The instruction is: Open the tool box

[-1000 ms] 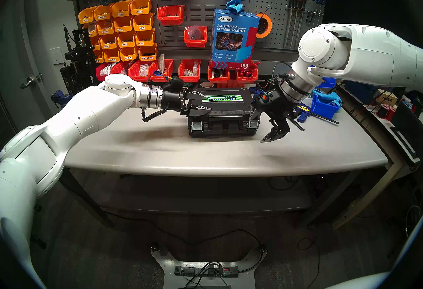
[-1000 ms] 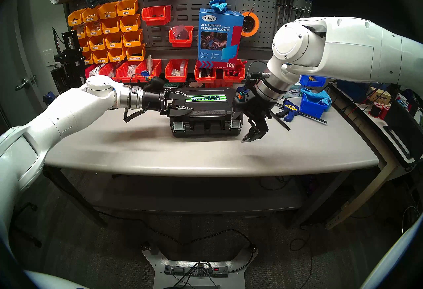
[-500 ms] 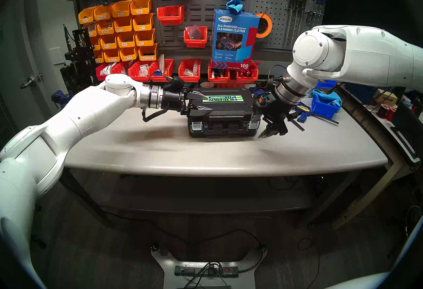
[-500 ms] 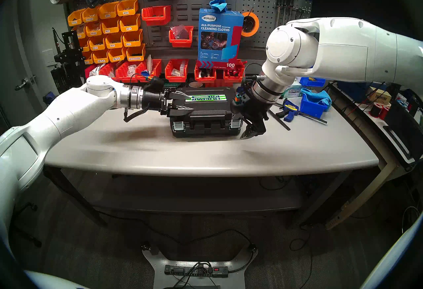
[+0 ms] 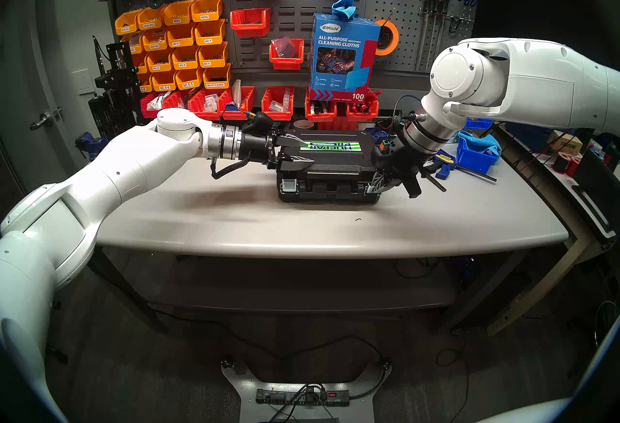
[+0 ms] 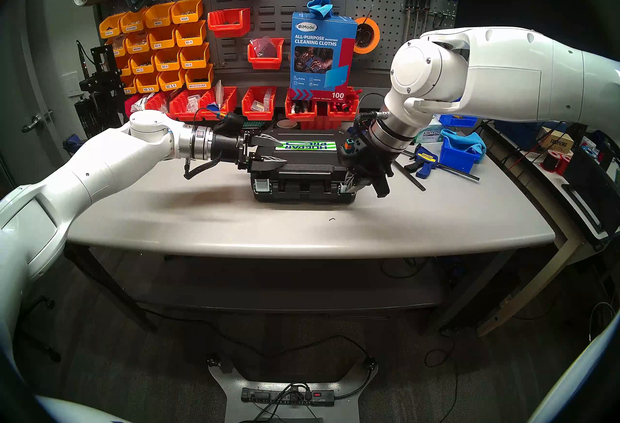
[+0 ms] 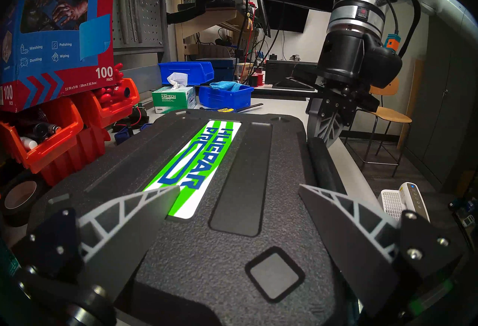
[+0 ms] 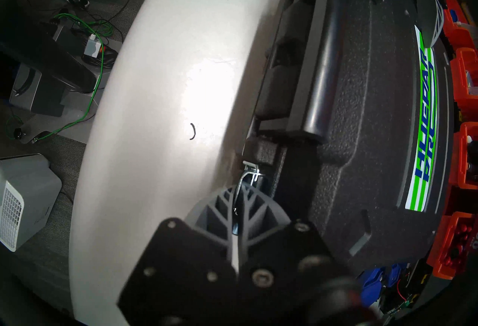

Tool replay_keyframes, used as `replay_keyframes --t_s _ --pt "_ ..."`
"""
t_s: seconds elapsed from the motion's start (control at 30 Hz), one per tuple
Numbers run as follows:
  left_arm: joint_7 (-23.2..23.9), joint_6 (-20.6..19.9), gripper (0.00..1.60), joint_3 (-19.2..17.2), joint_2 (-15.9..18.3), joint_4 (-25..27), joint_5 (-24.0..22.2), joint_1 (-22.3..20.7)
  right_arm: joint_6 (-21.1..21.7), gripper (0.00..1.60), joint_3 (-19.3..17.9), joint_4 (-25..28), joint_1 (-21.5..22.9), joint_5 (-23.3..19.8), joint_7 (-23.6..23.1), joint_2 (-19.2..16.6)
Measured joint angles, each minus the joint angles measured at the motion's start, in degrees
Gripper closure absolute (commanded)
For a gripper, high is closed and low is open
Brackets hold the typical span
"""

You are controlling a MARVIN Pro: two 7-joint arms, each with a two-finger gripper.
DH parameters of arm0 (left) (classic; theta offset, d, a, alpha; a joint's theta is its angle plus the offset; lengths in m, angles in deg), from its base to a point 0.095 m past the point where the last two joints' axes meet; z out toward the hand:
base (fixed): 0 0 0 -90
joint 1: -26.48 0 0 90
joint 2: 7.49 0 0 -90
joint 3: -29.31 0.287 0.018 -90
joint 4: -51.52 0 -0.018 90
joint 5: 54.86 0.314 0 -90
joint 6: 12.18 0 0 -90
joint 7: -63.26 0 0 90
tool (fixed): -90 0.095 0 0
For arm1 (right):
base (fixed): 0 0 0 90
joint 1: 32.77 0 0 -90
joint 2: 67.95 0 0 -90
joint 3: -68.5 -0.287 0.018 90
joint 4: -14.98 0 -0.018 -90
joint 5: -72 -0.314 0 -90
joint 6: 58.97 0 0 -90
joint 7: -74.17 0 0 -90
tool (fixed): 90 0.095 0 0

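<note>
Tool box [image 5: 330,165] sits mid-table [image 5: 235,221], lid down. Right gripper [image 8: 241,197] is clamped on the right-hand latch [image 8: 249,174]. Left gripper [image 7: 239,192] is spread wide, fingers over the lid's left end.

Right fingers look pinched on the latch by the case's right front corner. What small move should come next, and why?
Probably swing the right gripper up and outward to flip the right latch free: its fingers are shut on the silver clasp, the tool box lid is still down, and the left latch remains fastened. The open left gripper rests on the lid.
</note>
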Motion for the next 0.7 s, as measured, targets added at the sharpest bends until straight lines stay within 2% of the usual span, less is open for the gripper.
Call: replay_keyframes --t_s 0.43,0.7 --pt "0.09 0.02 0.0 -0.02 -0.01 -0.19 -0.03 0.0 1.53 1.6 0.63 0.25 -0.04 -1.82 1.04 0.23" --pt "0.17 0.05 0.0 -0.05 -0.01 -0.3 -0.05 0.0 1.84 1.6 2.92 1.16 1.33 -4.26 2.27 0.59"
